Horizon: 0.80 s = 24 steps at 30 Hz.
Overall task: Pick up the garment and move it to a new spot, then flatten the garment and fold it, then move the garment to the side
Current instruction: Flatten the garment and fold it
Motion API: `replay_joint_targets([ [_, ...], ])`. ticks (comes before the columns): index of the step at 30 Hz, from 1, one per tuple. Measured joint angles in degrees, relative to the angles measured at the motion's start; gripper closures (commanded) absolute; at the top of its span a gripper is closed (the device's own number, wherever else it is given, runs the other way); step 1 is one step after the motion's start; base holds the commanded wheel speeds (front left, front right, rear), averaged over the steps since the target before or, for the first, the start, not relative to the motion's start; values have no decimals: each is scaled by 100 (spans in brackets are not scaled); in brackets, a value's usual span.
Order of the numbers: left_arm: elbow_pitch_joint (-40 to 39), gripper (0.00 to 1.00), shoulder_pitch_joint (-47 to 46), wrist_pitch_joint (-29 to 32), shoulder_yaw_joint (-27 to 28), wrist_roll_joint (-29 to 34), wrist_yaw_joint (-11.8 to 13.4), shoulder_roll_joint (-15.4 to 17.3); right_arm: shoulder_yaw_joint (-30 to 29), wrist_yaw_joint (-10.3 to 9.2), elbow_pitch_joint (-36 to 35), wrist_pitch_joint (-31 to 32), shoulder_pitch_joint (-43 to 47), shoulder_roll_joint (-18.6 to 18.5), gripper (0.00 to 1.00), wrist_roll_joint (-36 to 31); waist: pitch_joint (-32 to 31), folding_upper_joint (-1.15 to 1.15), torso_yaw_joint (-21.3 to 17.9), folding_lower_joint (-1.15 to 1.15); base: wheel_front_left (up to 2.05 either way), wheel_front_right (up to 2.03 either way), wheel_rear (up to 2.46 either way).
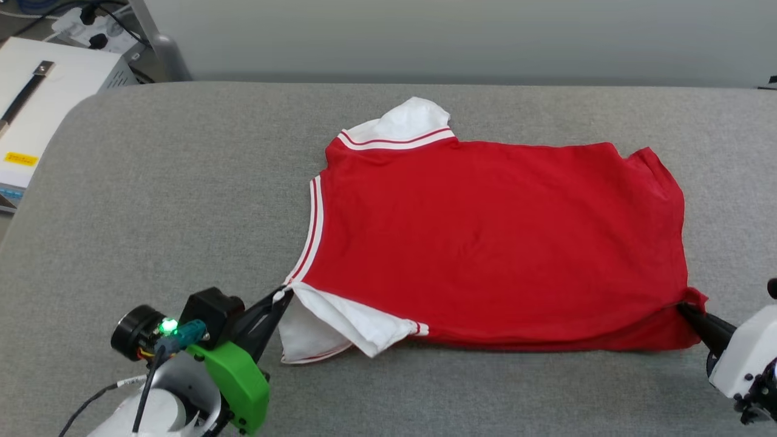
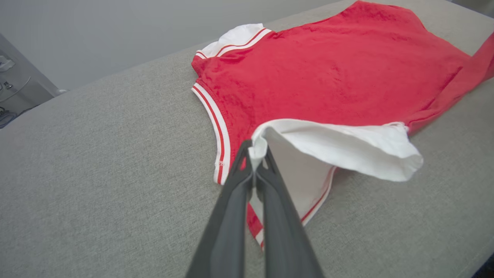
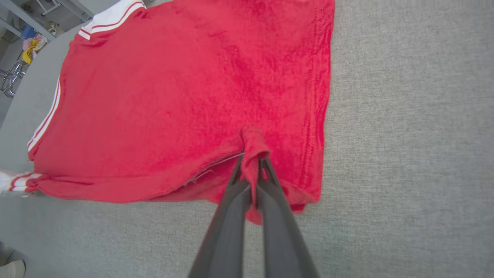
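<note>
Garment [image 1: 485, 243] held at two corners, three cameras.

Head view: we see one red jersey lying flat on the grey padded table [image 1: 182, 212]. Its long axis runs left to right, with the sleeve end to the left and the hem to the right. The far sleeve [image 1: 403, 124] and the near sleeve [image 1: 346, 328], both white, mark the left end. The left gripper [image 1: 283, 296] meets the near left corner and the right gripper [image 1: 685, 307] the near right corner. The cloth lies to the far side of both. We judge that the coming fold would carry the near edge towards the far edge, each arm serving the end nearer to it.

Left wrist view: the fingers [image 2: 231, 216] are together, clamped on white cloth where the near sleeve meets the striped trim. The sleeve stands lifted and open just beside them.

Right wrist view: the fingers [image 3: 227, 224] are together on a pinch of red cloth just inside the hem corner. Whether they hold one layer or both, we cannot tell.

Count: one garment, two sleeves, two grippers, each gripping cloth.
</note>
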Motion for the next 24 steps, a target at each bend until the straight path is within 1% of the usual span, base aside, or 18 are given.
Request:
replay_joint_targets([
  [6,513,100,-557,4,60,60,-64,-213,-22,0,183,43,-487,134,100,-319,364,0,-75,0,0,0,0],
  [10,918,100,-874,1,14,101,-193,-360,-22,0,382,35,-711,187,100,-450,578,0,-123,0,0,0,0],
  [17,1650,100,-1314,2,-167,285,-394,-599,76,0,677,-67,-988,236,100,-501,826,0,-193,1,0,0,0],
  [22,2087,100,-1486,-77,-279,353,-489,-768,187,0,886,-159,-1148,242,100,-534,897,0,-237,1,0,0,0],
  [23,2189,67,-1510,-107,-289,353,-491,-815,202,0,949,-172,-1171,238,100,-564,896,0,-240,1,0,0,0],
  [24,2279,0,-1530,-158,-300,370,-489,-865,190,0,1013,-259,-1186,244,57,-633,886,0,-239,1,0,0,0],
])
